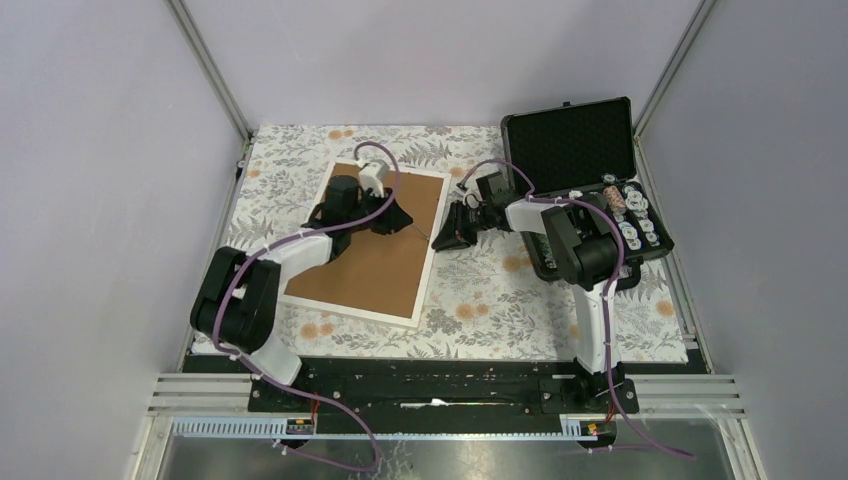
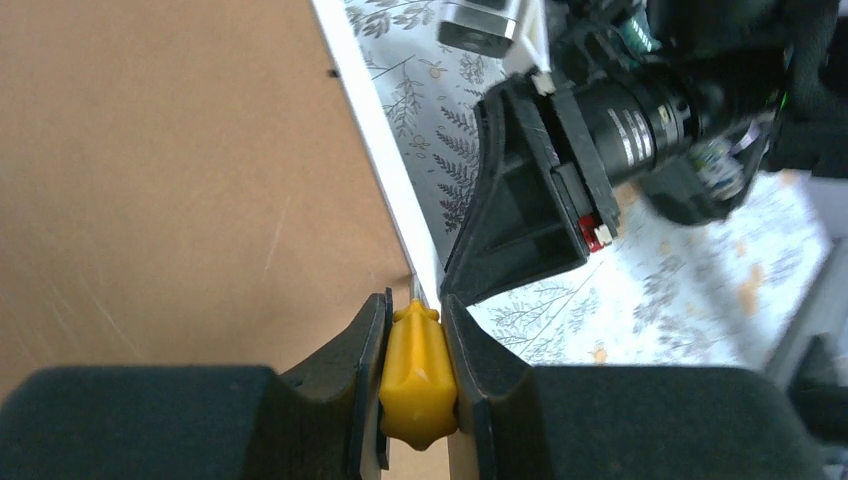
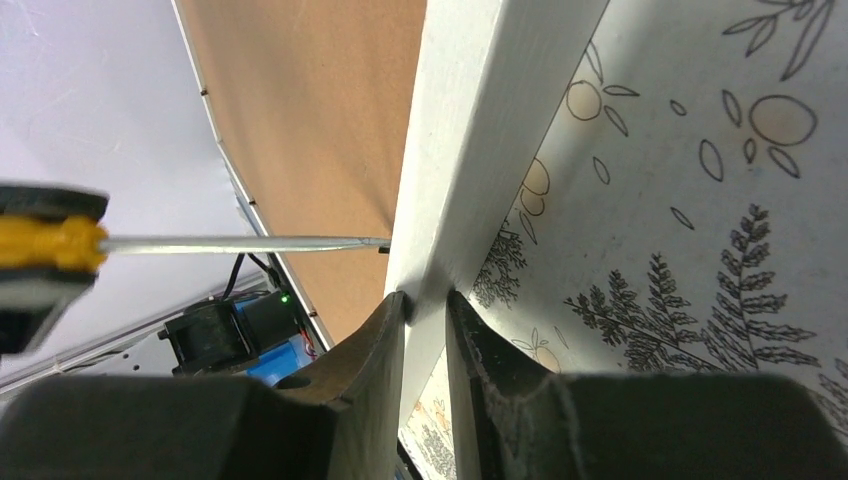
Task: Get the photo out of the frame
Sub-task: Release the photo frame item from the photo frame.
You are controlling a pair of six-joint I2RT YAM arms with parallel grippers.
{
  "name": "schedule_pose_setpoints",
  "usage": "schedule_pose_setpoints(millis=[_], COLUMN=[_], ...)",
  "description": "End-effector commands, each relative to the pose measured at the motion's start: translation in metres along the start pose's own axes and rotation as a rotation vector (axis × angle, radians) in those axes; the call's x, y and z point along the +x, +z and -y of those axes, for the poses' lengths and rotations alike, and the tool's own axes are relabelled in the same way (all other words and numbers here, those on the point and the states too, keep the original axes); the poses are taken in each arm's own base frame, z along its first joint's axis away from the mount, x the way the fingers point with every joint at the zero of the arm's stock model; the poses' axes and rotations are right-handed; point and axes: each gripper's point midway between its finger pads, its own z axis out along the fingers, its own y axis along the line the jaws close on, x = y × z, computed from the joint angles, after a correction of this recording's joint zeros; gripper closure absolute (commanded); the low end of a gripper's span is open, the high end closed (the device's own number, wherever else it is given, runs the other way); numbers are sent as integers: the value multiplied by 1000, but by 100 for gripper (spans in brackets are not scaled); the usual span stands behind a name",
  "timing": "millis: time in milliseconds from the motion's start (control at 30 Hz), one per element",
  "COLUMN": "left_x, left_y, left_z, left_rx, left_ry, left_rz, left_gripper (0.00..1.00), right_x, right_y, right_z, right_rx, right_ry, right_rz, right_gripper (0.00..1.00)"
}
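The frame (image 1: 368, 262) lies face down on the floral cloth, its brown back up and its thin white border around it. The photo is hidden under the back. My left gripper (image 1: 396, 216) is shut on the yellow handle of a screwdriver (image 2: 418, 368). The steel shaft (image 3: 250, 243) reaches to the inner side of the frame's right border. My right gripper (image 3: 427, 300) is shut on that white border (image 3: 490, 130), one finger on each side, close to the screwdriver's tip. In the top view it sits at the frame's right edge (image 1: 441, 237).
A black foam-lined case (image 1: 575, 140) stands open at the back right, its lower half holding several small round items (image 1: 632, 215). The floral cloth (image 1: 490, 300) covers the table. Metal posts and grey walls enclose the cell.
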Motion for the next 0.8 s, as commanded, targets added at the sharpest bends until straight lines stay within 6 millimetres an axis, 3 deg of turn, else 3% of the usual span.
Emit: schedule_pose_setpoints(millis=[0,233,533,767], left_x=[14,18,8,21], left_y=[-13,-12,-19,-15], left_z=[29,10,-24,-30], left_rx=[290,301,213,222], left_ry=[-392,-495,-502,-527], left_rz=[-78,-79,-30,-62], left_gripper=[100,100,100,100], right_x=[1,2,5,7], right_y=[27,26,25,24], right_z=[18,20,22,22], right_rx=[82,86,93,90], right_ry=[-79,-78,-80,-81], right_rz=[40,39,36,32], right_gripper=[73,72,72,72])
